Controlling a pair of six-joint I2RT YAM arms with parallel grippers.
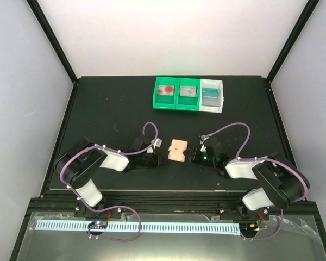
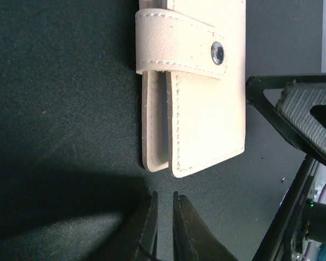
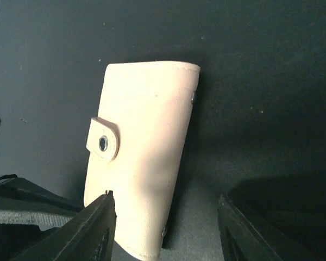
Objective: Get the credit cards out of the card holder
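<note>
The card holder [image 1: 178, 149] lies flat on the black table [image 1: 114, 109], about midway between left and right and in the near half. It is folded shut, with its tab snapped across the open edge, so what is inside cannot be seen.

The left arm rises from its base at the near left. It folds back at a raised elbow, then reaches low and rightward across the table. Its forearm is nearly level and its wrist points at the left side of the card holder. The left gripper [image 1: 158, 147] sits just beside that side. In the left wrist view its fingers [image 2: 149, 228] are pressed almost together with nothing between them, just short of the holder's double-layered edge [image 2: 195, 92].

The right arm mirrors this pose. Its elbow is raised at the near right and its forearm stretches low and leftward. The right gripper [image 1: 194, 155] is at the holder's right side. In the right wrist view its fingers [image 3: 100, 231] stand wide apart. The end of the card holder [image 3: 146, 157] lies between them, close to one finger and clear of the other.

A green bin [image 1: 176, 93] and a white bin [image 1: 212, 95] stand side by side at the far edge, well apart from both arms.
</note>
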